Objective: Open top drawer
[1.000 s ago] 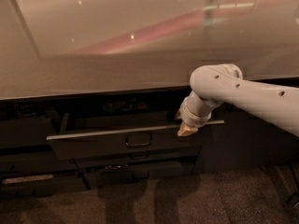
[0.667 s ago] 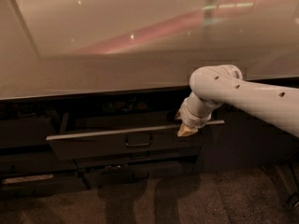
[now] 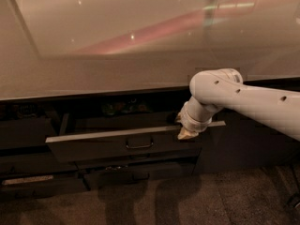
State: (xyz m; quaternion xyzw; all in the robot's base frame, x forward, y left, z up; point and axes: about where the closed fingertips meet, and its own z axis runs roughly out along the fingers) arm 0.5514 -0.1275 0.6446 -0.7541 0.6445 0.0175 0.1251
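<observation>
Dim, warm light. The glossy pale desk [image 3: 117,74] catches overhead glare: a pink streak and small white glints (brightest at upper right). Beneath its edge shadow swallows detail; the wide dark grey top drawer [image 3: 93,149] shows chiefly by its pale rim, where the tan claw [image 3: 187,133] sits lit, at the right end.

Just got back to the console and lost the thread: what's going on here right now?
The robot's arm reaches in from the right, with its end effector at the pale upper rim of the top drawer, to the right of the loop handle. The drawer stands partly pulled out from under the counter, its front well forward of the neighbouring fronts. Whether the end effector actually grips the rim cannot be told.
</observation>
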